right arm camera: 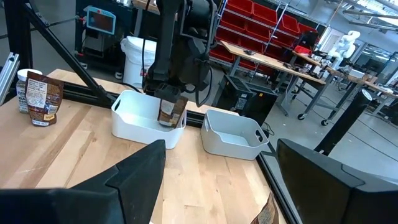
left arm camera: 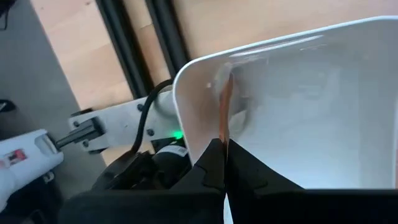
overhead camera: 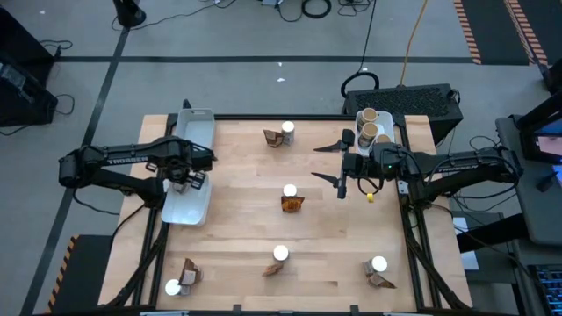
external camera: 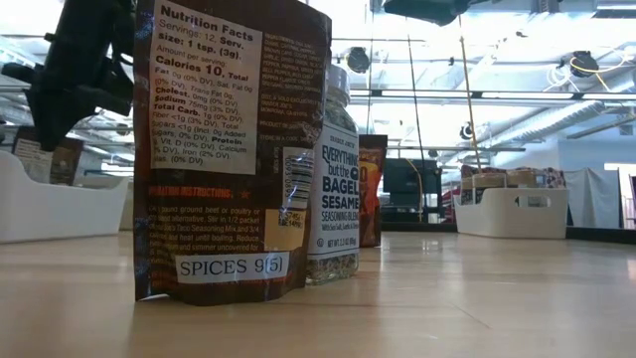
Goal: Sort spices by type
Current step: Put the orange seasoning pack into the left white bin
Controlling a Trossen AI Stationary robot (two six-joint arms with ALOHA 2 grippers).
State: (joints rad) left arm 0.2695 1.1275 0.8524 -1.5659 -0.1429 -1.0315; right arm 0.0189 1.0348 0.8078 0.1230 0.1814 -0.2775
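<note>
Over a glossy white tray (overhead camera: 195,207), left pincer (right arm camera: 166,109) pinches a crinkled brown packet (right arm camera: 169,113).

Five white-lidded jars (overhead camera: 290,190) stand across the wooden table, each paired with one of five brown packets (overhead camera: 292,204). A sixth packet (right arm camera: 171,112) shows at the left side. Three tan-topped jars (overhead camera: 370,130) cluster at far right. There are three white trays (overhead camera: 198,127): two at left, one at far right.
</note>
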